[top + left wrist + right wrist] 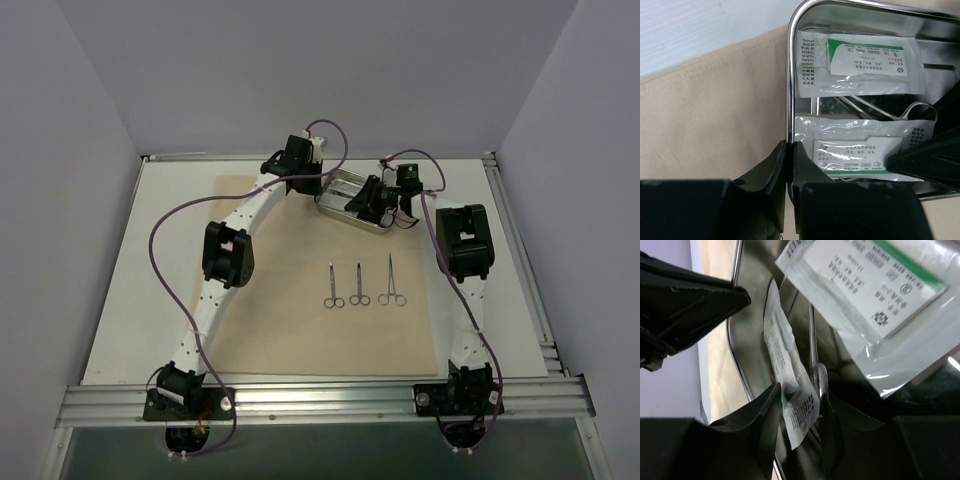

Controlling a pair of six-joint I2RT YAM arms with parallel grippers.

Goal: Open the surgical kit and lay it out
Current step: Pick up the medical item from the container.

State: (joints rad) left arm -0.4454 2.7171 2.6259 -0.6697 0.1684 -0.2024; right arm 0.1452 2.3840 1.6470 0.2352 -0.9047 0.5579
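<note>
The beige cloth (pixel 300 330) of the surgical kit lies spread flat. Three scissor-handled clamps (pixel 359 283) lie side by side on it. The steel tray (pixel 340 176) stands at the cloth's far edge. My left gripper (pixel 789 150) is shut on the tray's left rim (pixel 789 75). Two white packets (pixel 860 65) (pixel 860 150) lie in the tray over a ring-handled instrument (pixel 912 111). My right gripper (pixel 802 400) is inside the tray, jaws partly apart. The end of one packet (pixel 792 405) and a metal ring handle (pixel 821 382) sit between its fingers.
The table's raised rails (pixel 520 250) run along the right and near sides. Purple cables (pixel 170 260) loop over the left arm and near the tray. Bare white tabletop (pixel 150 270) flanks the cloth on the left.
</note>
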